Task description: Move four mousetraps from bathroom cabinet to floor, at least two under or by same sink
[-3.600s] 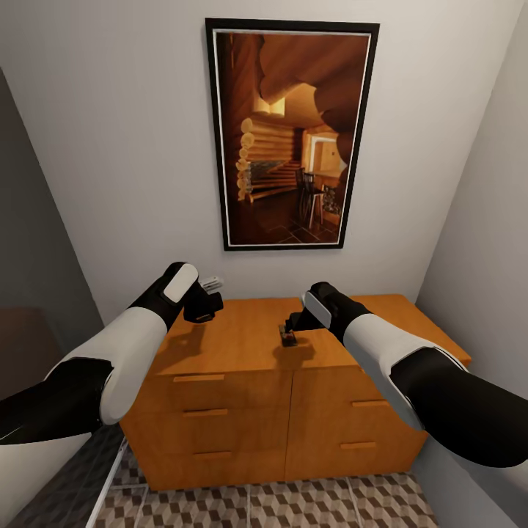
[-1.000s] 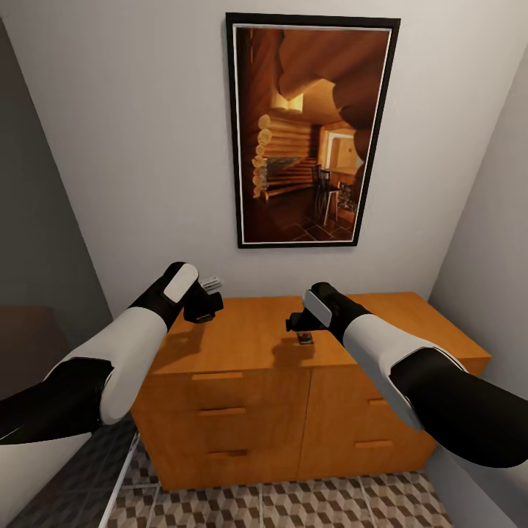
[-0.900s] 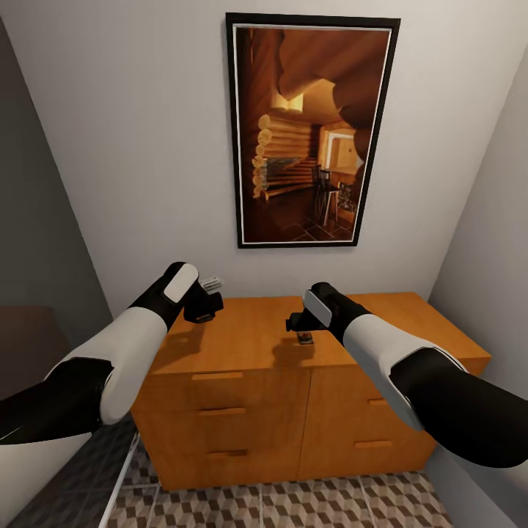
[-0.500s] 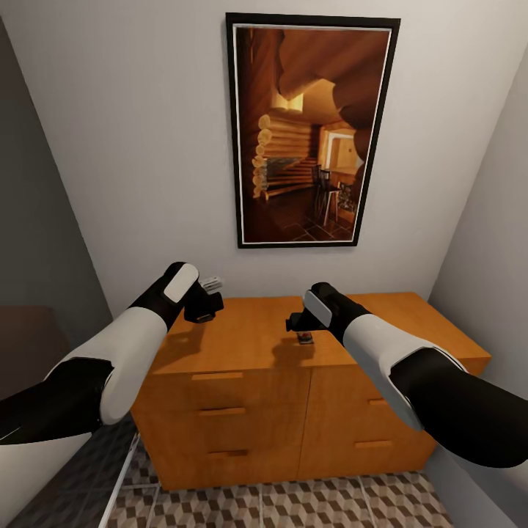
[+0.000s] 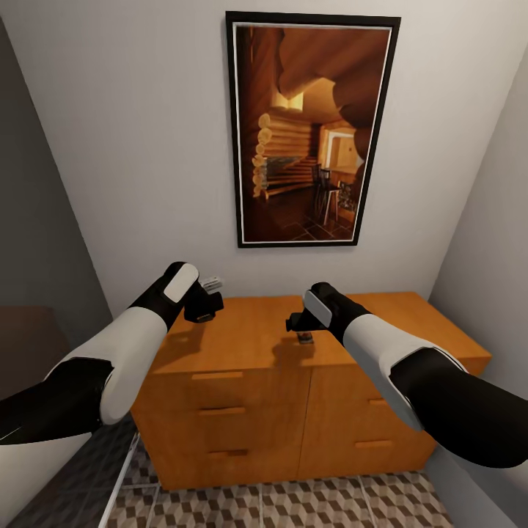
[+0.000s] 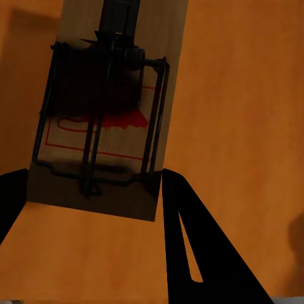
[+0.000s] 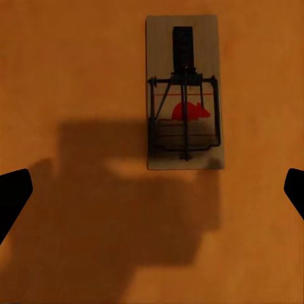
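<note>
L gripper (image 6: pixel 88 190): clamped on mousetrap (image 6: pixel 104 107).
R gripper (image 7: pixel 152 190): fingers spread, nothing held; 2nd trap (image 7: pixel 183 92) on cabinet (image 5: pixel 249 337).
Tip: centre R over board, drop straight.

A tall picture (image 5: pixel 312 132) in a black frame with a thin white inner border is hanging on the pale back wall (image 5: pixel 132 147). Its image is showing a log-cabin interior in warm brown tones, with stacked logs, a lit doorway and dark chairs on a tiled floor. A grey side wall (image 5: pixel 484 220) is closing the alcove at the right. At the left, a darker grey panel (image 5: pixel 37 242) is standing forward of the back wall, with a dark brown area (image 5: pixel 26 330) lying below it.
</note>
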You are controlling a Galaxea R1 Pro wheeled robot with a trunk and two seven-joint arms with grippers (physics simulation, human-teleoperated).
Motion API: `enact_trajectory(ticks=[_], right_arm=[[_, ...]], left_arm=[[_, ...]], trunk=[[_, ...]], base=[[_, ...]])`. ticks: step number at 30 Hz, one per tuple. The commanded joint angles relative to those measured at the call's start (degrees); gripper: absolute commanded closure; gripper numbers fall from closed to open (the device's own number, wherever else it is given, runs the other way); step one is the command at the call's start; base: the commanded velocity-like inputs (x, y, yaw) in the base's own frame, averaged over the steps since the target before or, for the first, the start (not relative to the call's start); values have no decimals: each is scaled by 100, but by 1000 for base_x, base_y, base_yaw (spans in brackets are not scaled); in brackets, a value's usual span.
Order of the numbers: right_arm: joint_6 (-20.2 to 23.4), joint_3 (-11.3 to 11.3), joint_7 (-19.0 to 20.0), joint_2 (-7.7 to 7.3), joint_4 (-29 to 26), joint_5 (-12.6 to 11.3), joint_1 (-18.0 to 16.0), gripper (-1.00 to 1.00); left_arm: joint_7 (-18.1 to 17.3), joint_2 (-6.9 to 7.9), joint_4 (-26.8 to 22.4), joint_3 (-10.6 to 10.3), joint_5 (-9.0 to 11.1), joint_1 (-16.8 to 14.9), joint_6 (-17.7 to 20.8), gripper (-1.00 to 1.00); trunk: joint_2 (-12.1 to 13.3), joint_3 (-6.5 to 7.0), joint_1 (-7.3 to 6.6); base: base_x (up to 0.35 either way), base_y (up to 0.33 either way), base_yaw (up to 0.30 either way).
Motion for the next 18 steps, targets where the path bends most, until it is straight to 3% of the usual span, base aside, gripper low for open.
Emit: enact_trajectory(ticks=[1,18], right_arm=[[18,35,-43,-1,-7,-61,-5,-100],[21,35,-35,-1,-6,-52,0,-100]], left_arm=[[45,4,-12,-39,44,-4,18,100],[42,4,-39,-38,54,-4,26,100]], trunk=[[-46,-26,23],[-688,-313,374]], base=[[0,0,0],[0,0,0]])
